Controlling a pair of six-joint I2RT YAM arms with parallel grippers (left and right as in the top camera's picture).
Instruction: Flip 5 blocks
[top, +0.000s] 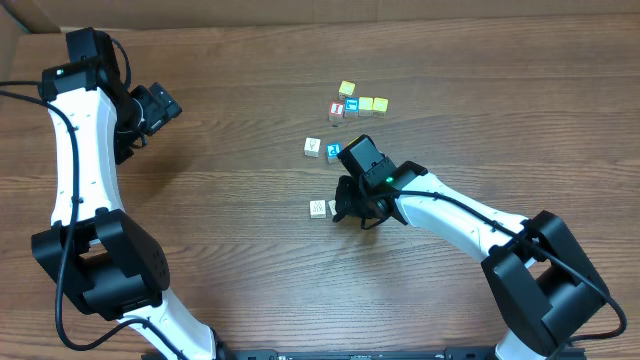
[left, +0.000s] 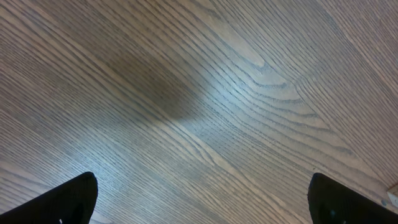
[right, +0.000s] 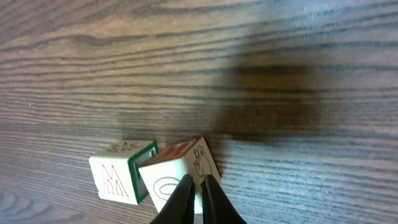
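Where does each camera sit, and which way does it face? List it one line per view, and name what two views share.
Overhead: above the table, looking straight down; left gripper, right gripper and blocks show.
Left wrist: on the left arm, facing down at bare wood; only its wide-apart fingertips show.
Right wrist: on the right arm, facing down past its nearly closed fingers at two blocks.
Shared: overhead and right wrist both show the white block beside the right gripper.
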